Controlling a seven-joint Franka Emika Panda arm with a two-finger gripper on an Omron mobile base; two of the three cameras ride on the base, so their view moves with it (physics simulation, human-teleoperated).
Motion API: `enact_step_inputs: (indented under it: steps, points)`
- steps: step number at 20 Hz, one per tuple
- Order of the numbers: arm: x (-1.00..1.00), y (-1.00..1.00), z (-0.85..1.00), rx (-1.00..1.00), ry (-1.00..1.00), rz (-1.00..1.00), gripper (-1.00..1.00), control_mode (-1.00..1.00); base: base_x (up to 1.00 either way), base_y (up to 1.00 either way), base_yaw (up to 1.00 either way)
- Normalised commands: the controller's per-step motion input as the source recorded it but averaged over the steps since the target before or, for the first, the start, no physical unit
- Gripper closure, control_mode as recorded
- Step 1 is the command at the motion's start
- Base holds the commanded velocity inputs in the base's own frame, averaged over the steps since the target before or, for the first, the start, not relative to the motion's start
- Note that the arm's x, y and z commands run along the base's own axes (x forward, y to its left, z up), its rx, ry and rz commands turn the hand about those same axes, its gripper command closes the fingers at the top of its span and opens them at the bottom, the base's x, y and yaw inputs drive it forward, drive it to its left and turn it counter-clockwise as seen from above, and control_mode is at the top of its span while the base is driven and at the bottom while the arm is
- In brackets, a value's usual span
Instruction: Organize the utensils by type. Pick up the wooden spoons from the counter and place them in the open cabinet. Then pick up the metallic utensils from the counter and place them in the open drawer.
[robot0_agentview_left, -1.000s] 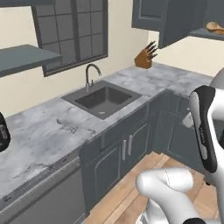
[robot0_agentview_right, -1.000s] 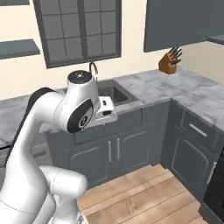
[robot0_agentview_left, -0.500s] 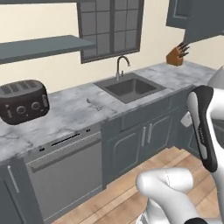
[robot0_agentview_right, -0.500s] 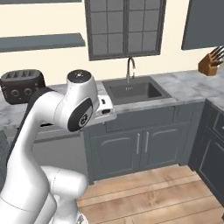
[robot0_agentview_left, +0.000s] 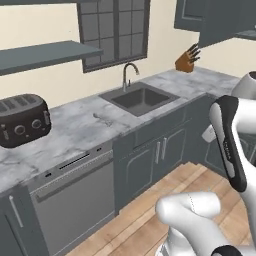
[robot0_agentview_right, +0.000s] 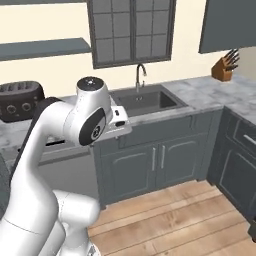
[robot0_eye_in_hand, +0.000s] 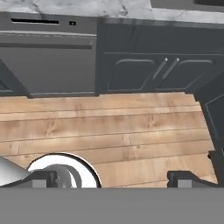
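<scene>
The tool (robot0_eye_in_hand: 112, 177) hung released above the wooden floor (robot0_eye_in_hand: 113, 127), its two dark tips set wide apart with nothing between them, facing the dark grey cupboard doors (robot0_eye_in_hand: 144, 72). A small silver-grey metal spoon (robot0_agentview_left: 102, 119) lay on the marble table (robot0_agentview_left: 75, 130) between the black toaster (robot0_agentview_left: 21, 120) and the sink (robot0_agentview_left: 139, 98). A knife block (robot0_agentview_left: 185, 59) stood far along the table by the wall.
</scene>
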Motion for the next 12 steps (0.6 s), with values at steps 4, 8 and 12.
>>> enact_step_inputs:
  steps: [4,8,12]
  points:
    - [0.00,0.00,0.00,0.00,0.00,0.00,-1.00,1.00,0.06,0.65,0.03]
    - [0.00,0.00,0.00,0.00,0.00,0.00,-1.00,1.00,0.32,0.35,0.52]
    - [0.00,0.00,0.00,0.00,0.00,0.00,-1.00,1.00,0.57,-0.01,0.64]
